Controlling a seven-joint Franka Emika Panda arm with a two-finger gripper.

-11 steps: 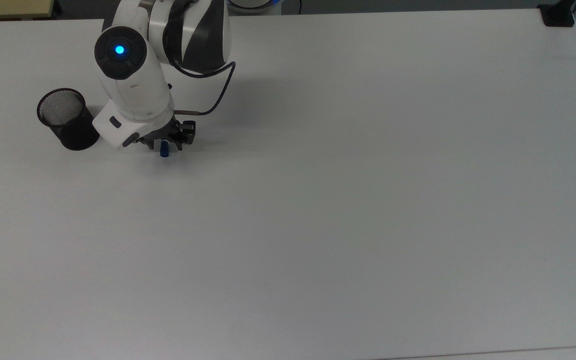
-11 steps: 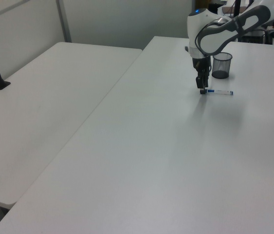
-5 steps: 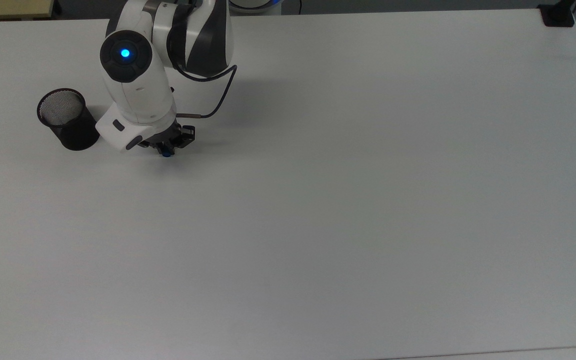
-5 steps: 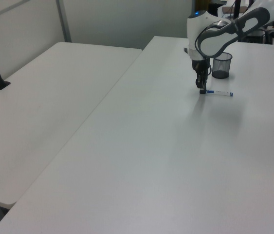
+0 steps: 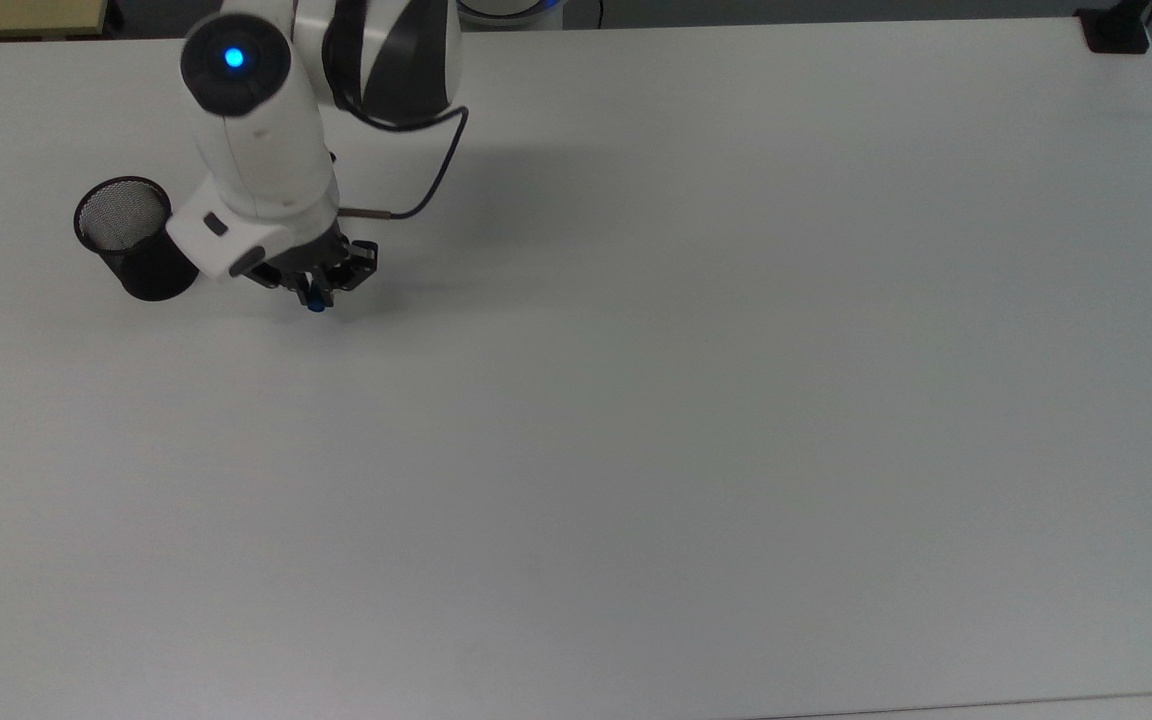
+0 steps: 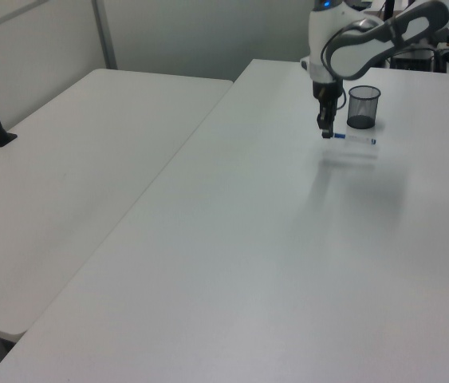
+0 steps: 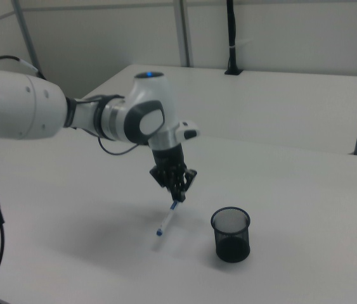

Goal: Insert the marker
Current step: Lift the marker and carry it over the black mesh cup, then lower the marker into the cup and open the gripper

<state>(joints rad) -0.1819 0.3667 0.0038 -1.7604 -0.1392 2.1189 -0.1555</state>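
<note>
The arm reaches out over the white table point(image 5: 736, 350), and its gripper point(image 7: 177, 197) has the marker point(image 7: 167, 218) pinched by one end, the fingers closed tight on the blue cap. In the right view the marker hangs slanting down from the fingers toward the right view's left, and its lower blue tip looks to be off the table, though from here it is hard to be sure it has fully cleared the surface. In the left view the gripper point(image 6: 325, 133) points straight down and the marker point(image 6: 355, 139) sticks out nearly level toward the left view's right, with a faint shadow below it.

The black mesh cup point(image 7: 231, 234) stands upright near the gripper, apart from the marker. In the top view the cup point(image 5: 129, 238) sits at the top view's left of the gripper point(image 5: 317, 296), partly behind the arm's white wrist.
</note>
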